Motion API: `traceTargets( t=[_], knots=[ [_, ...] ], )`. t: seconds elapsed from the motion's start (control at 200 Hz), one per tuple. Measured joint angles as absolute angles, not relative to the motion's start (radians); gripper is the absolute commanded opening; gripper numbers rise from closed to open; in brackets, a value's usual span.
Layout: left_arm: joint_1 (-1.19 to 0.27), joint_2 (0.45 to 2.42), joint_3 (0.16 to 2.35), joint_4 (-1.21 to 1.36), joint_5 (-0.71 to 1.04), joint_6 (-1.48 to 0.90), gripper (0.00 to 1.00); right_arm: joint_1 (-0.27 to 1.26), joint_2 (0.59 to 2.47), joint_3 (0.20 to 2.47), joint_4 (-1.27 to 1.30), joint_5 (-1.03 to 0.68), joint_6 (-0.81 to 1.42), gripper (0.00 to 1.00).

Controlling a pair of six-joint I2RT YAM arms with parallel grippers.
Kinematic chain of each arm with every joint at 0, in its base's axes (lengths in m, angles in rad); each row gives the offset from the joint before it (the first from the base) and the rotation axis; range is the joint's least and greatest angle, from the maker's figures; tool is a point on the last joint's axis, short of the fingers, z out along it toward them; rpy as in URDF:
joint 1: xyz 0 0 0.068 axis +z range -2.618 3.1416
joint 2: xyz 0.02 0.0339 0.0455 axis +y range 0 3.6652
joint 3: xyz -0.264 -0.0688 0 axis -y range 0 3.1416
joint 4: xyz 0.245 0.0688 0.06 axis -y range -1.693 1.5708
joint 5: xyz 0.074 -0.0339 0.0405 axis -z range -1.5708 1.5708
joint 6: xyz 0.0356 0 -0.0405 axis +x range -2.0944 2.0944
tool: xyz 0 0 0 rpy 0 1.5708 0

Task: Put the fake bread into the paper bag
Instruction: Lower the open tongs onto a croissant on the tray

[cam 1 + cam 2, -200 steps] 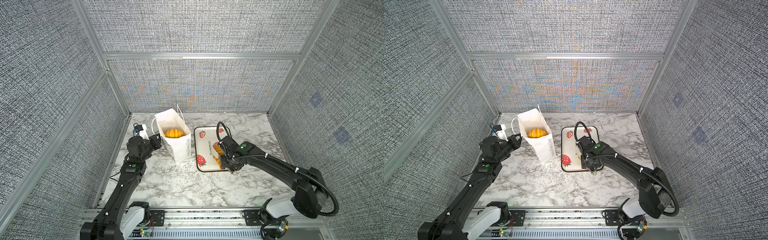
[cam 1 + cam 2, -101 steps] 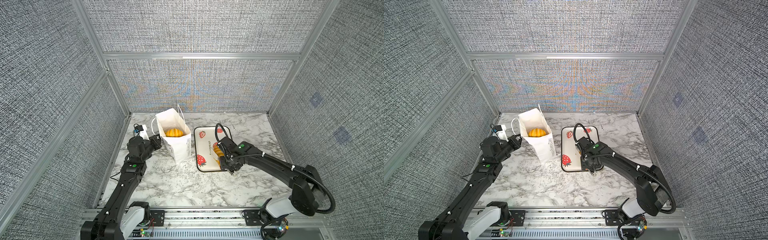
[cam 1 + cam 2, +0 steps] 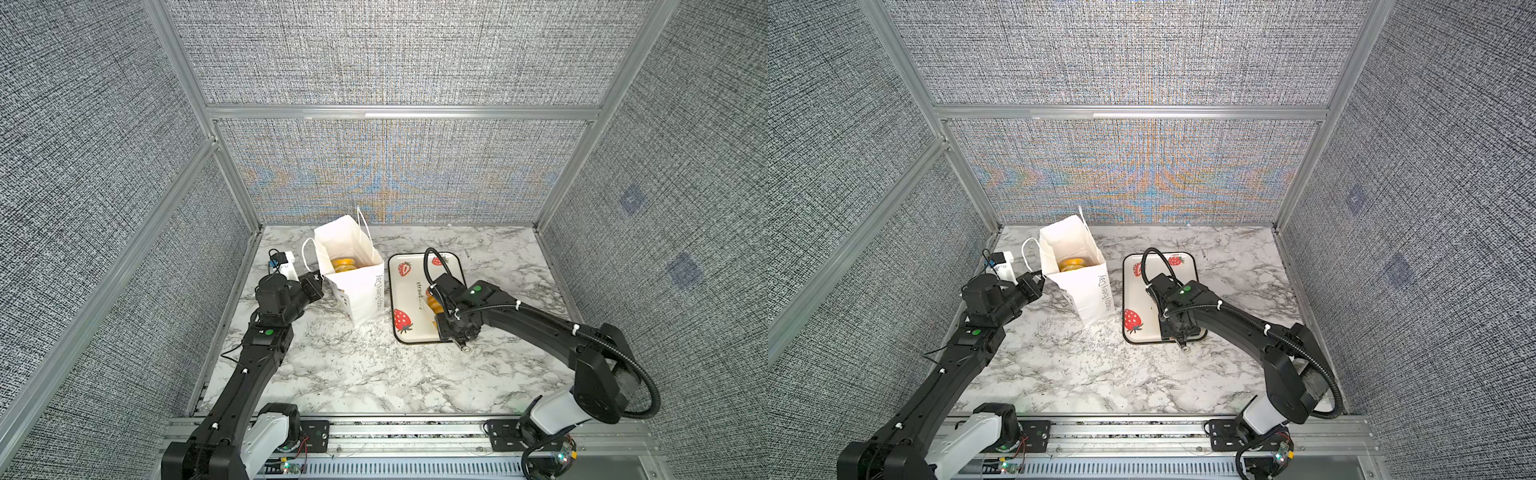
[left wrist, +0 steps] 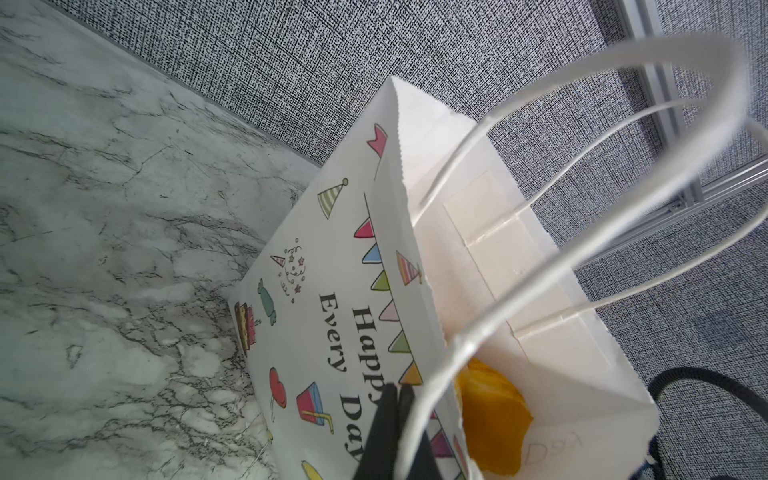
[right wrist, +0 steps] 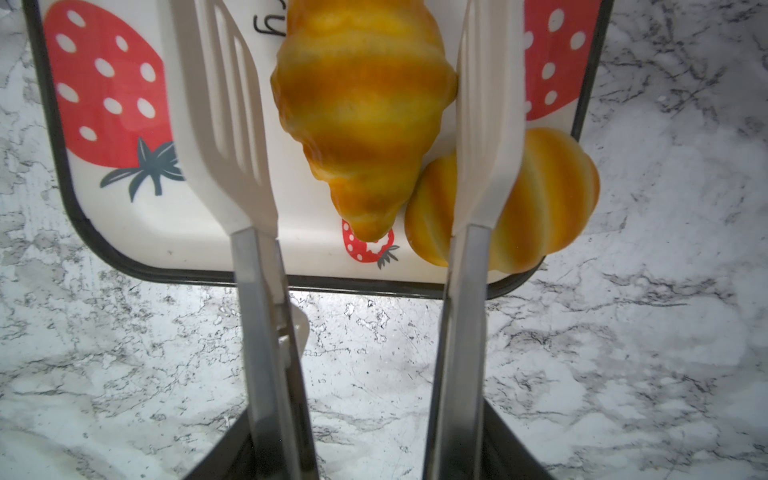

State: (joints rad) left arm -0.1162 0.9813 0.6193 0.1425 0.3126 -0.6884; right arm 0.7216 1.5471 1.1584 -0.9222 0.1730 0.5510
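Stock of the desk, as I see it from the front. Item, paper bag: it stands at about 11 o'clock of the desk's middle with its mouth open upward, and glossy orange fake bread shows low inside; I cannot count the pieces in it. Item, left gripper: it is at the bag's 9 o'clock corner, its fingers pressed together and, as it looks, pinching the rim right by a cord handle, which would keep the mouth open. Item, tray: printed with strawberries, just beside the bag at its 3 o'clock. Item, right gripper: its fingers are clamped on a pair of tongs whose white blades stand apart over the tray. Item, croissant: on the tray between the blades, one blade touching it, the other clear of it, so not yet pinched. Item, second croissant: at the tray's corner, partly behind that touching blade. No other bread shows loose on the desk. Judgement: most of the job looks done; two pieces remain to be bagged.
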Motion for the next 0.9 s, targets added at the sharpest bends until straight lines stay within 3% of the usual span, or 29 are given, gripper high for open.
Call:
traceTargets(
  t=[0.9],
  knots=[
    [-0.116,0.981,0.609,0.141,0.308,-0.688,0.00,0.722,1.621,1.232,-1.007,0.182,0.482,0.59]
  ],
)
